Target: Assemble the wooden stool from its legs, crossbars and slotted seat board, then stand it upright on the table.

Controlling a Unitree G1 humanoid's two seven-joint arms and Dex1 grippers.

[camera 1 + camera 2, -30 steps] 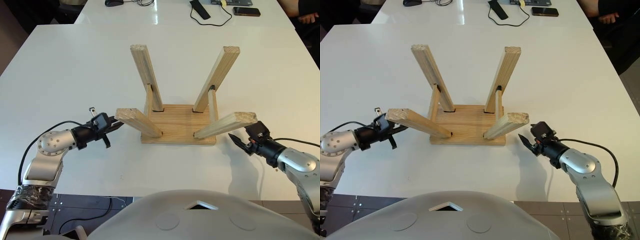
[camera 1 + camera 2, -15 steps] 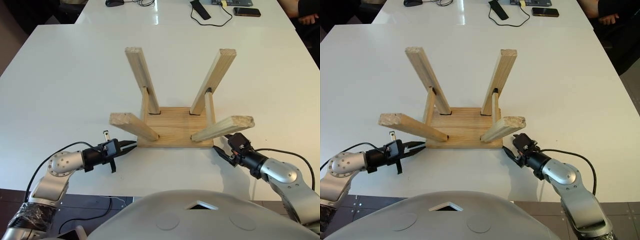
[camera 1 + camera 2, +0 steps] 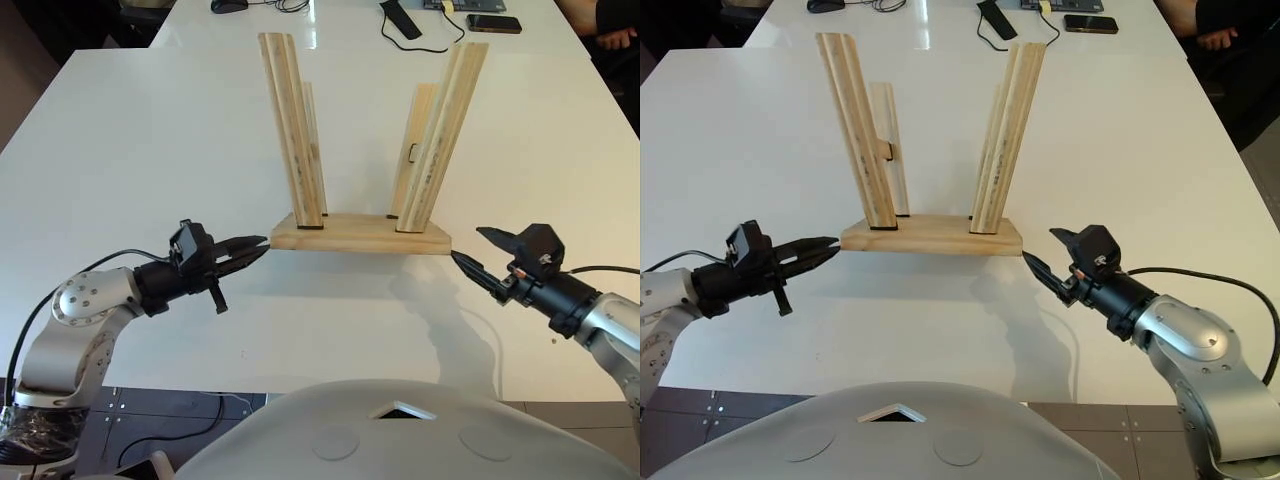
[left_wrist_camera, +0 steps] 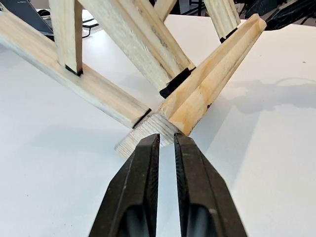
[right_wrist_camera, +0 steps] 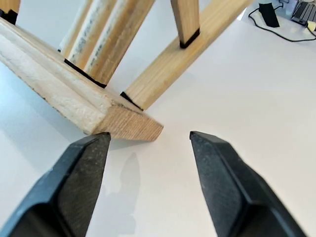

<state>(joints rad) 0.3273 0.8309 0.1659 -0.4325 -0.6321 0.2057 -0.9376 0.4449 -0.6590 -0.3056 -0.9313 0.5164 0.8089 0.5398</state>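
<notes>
At mid-surface [image 3: 120, 130], the stool [image 3: 295, 130] is inverted, board [image 3: 360, 235] lowest, legs up, between the left tool [image 3: 255, 246], nearly closed at one board corner, and the right tool [image 3: 468, 244], open at the opposite corner.

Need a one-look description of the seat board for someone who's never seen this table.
On the white table, between the left pincer and the right pincer, is a pale wooden stool turned upside down. The seat board is the flat slab at its bottom. Unlike the long legs pointing up, it lies wide and low, with dark slots where they plug in.
</notes>
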